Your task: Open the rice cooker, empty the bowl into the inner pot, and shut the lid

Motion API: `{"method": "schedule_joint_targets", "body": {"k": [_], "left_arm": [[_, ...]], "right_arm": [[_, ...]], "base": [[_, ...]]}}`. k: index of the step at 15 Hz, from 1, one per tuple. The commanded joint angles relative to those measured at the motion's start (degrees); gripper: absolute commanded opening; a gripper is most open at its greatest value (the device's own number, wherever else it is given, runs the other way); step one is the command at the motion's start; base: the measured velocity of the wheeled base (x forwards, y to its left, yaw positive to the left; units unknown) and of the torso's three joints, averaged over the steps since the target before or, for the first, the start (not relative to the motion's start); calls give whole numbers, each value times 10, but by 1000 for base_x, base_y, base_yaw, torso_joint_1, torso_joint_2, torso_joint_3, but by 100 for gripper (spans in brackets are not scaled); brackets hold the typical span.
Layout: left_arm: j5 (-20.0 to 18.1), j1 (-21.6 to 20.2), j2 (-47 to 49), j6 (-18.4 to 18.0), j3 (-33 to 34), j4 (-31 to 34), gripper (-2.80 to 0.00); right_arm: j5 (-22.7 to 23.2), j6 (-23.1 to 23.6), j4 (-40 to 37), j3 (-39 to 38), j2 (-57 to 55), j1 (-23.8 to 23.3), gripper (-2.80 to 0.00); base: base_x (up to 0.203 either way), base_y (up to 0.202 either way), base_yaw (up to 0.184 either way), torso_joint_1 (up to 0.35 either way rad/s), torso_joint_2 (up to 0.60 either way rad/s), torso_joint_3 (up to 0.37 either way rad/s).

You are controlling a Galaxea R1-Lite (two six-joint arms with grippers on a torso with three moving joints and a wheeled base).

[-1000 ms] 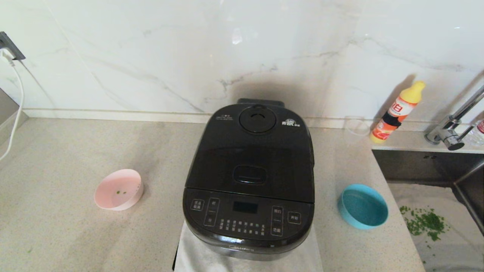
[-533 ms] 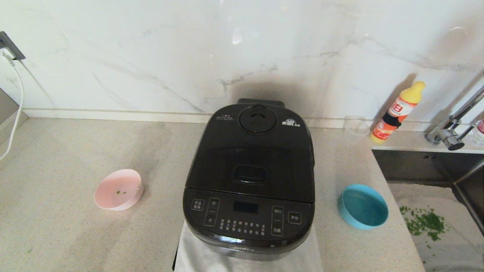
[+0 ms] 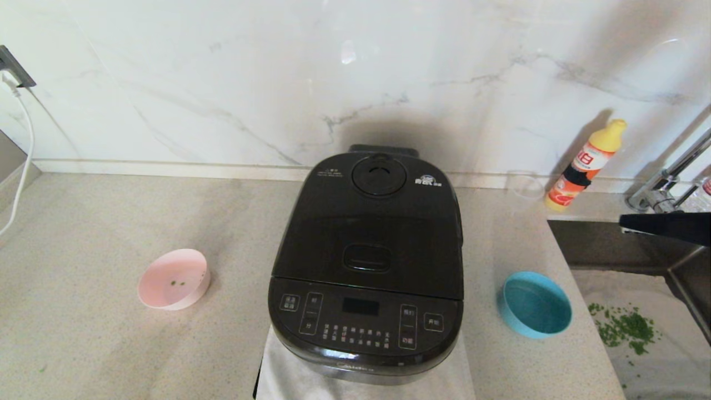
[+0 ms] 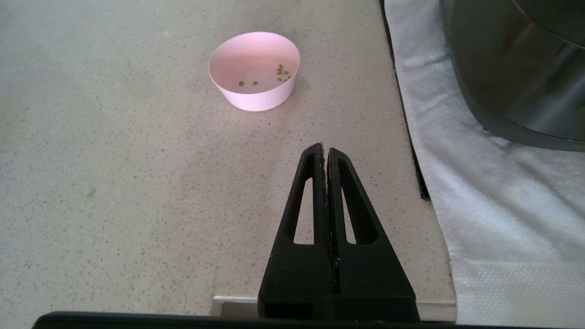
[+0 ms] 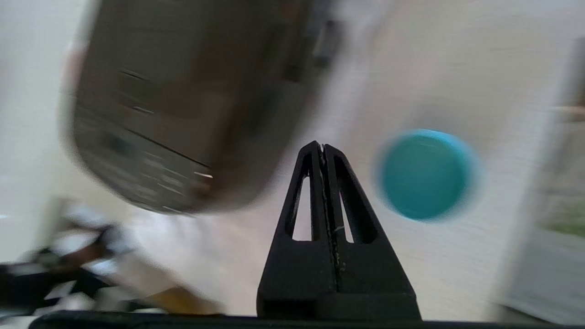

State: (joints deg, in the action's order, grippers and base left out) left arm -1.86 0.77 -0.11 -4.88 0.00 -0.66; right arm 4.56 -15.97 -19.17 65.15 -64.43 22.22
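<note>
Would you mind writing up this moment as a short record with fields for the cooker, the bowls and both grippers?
rice cooker: on a white cloth, centre of the counter
lid: down, closed
pink bowl: left of the cooker, a few green bits inside
blue bowl: right of the cooker, beside the sink
left gripper: shut, empty, over bare counter near the pink bowl
right gripper: shut, empty, above the sink, right of the blue bowl

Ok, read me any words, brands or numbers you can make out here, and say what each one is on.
"Midea", faint, on the front rim of the rice cooker.
Chinese characters on its panel buttons: too small to read.
White markings on the lid: too small to read.
Large white characters on the yellow bottle: cannot be read for sure.
Bowls: no text.
</note>
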Motion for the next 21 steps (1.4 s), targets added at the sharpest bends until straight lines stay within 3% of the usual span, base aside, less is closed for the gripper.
{"method": "schedule_joint_targets", "body": {"k": [1,4,9,12,21], "left_arm": [[0,0,0,0,4,0,-280],[0,0,0,0,4,0,-280],[0,0,0,0,4,0,-280],[0,0,0,0,4,0,-280],[0,0,0,0,4,0,-280]], "right_arm": [[-4,-36,-2,37,-73,52,-280],[-4,-72,6,41,-103,78,-280],[-3,-87,26,53,-133,87,-280],[-4,-110,24,61,-123,115,-280],[-6,-110,18,54,-149,150,-280]], "base": [[0,0,0,0,0,0],[0,0,0,0,0,0],[0,0,0,0,0,0],[0,0,0,0,0,0],[0,0,0,0,0,0]]}}
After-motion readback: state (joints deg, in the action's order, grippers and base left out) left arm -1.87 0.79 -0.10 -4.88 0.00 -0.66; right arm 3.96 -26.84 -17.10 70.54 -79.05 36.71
